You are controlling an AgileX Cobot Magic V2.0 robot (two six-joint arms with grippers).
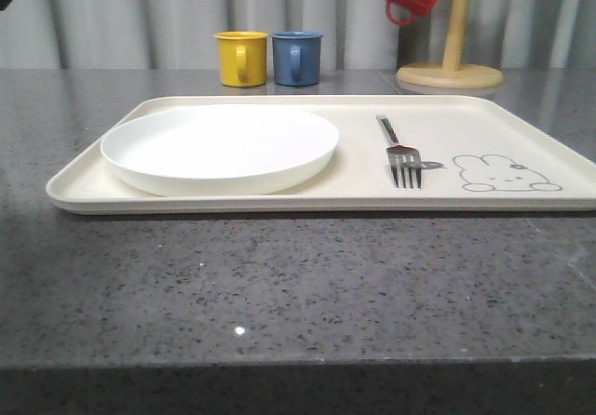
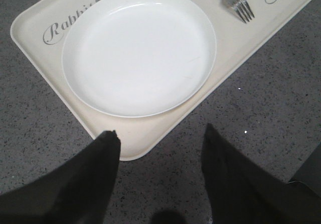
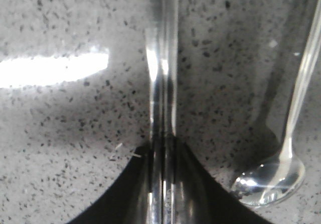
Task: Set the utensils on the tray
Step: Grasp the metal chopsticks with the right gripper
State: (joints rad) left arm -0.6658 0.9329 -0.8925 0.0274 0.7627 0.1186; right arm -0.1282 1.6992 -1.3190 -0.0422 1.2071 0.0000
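Right end effector (image 3: 163,148) clamped on pair of straight metal chopsticks (image 3: 161,83), long-handled metal spoon (image 3: 281,169) beside; left end effector (image 2: 160,138) open near cream rectangular tray (image 2: 145,138).

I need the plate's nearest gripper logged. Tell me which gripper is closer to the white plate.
Left. The left gripper hovers open over the tray corner, just off the white plate. The right gripper is shut on the chopsticks over bare countertop beside the spoon.
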